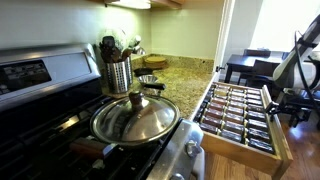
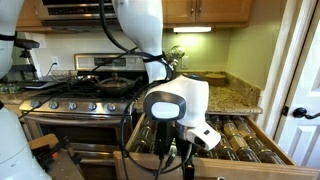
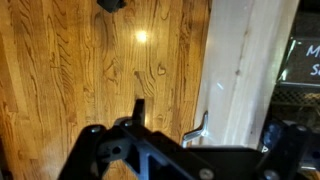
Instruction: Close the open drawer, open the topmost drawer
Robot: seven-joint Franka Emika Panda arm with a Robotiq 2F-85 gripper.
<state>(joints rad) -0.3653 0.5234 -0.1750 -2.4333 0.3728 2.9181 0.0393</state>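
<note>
Open drawer (image 1: 284, 146), filled with rows of spice jars (image 1: 236, 110), stood pulled well out under the granite counter (image 1: 186, 72), right at the gripper (image 2: 178, 152). The gripper hung low astride the drawer's front panel, and its fingers were wide apart. Judgement: the loaded drawer is probably heavy but free on its slides, and the jars are breakable, so push slowly and squarely on the stiff wooden front, mid-width

Warm under-cabinet lamp (image 2: 192, 28), blown-out window (image 1: 285, 25), glare spot on wood floor (image 3: 60, 80), soft focus
</note>
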